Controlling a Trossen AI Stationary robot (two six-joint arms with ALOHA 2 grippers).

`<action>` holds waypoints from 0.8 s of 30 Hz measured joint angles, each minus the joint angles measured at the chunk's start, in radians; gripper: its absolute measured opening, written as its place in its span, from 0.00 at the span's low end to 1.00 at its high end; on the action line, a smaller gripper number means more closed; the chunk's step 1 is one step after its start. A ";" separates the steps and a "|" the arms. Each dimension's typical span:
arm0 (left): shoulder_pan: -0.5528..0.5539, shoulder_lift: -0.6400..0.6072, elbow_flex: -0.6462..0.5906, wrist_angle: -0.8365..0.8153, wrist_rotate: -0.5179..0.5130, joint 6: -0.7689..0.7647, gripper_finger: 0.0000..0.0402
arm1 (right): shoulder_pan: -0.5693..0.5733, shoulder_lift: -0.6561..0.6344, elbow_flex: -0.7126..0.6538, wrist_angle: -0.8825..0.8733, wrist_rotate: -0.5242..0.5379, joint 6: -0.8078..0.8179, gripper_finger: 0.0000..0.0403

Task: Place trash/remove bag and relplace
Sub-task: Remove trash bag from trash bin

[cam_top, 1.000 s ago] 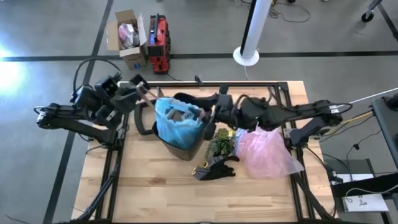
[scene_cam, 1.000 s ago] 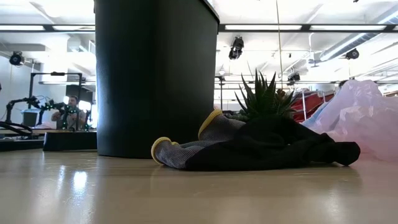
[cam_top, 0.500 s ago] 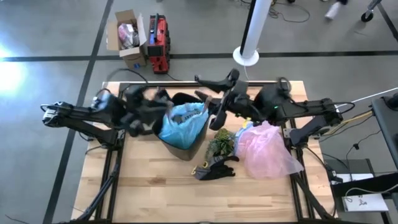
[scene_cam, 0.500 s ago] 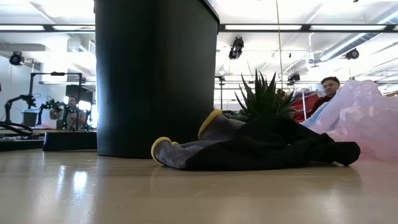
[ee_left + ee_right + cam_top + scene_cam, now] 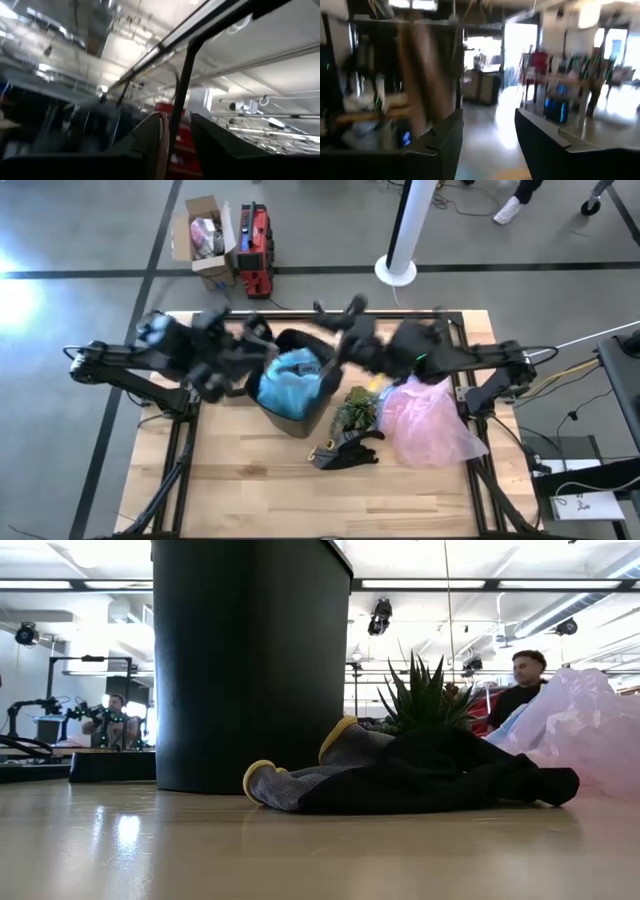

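Observation:
The black bin [image 5: 300, 420] [image 5: 250, 660] stands upright on its base mid-table. The teal-blue bag [image 5: 290, 378] sits in it, its crumpled top bulging above the rim. The trash shows in the bag's opening. My left gripper [image 5: 262, 338] [image 5: 178, 145] hovers over the bin's left rim. It tips upward with a narrow gap between its fingers and something thin in it. My right gripper [image 5: 335, 338] [image 5: 489, 140] hovers over the bin's far right rim, open and empty.
A pink plastic bag [image 5: 430, 422] [image 5: 585, 730] lies right of the bin. A green plant tuft [image 5: 355, 408] [image 5: 425, 695] and a black-and-yellow glove [image 5: 345, 450] [image 5: 400, 775] lie near the bin's front right. People [image 5: 522, 685] are in the room beyond the table.
The right gripper has risen from the bag's rim and tipped upward. The left one has gone toward the bin. The right one has gone toward the table's far edge. The bag stays in the bin, and its top looks less spread than before.

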 joint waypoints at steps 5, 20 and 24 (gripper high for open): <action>-0.017 0.058 -0.063 0.043 -0.002 -0.075 0.24 | 0.000 -0.008 0.208 0.001 0.003 -0.154 0.42; -0.013 0.118 0.048 0.161 -0.005 0.023 0.24 | 0.002 -0.005 0.303 -0.387 0.003 -0.035 0.41; -0.012 0.118 0.081 0.126 -0.005 0.041 0.24 | 0.004 -0.005 0.276 -0.384 0.002 -0.015 0.43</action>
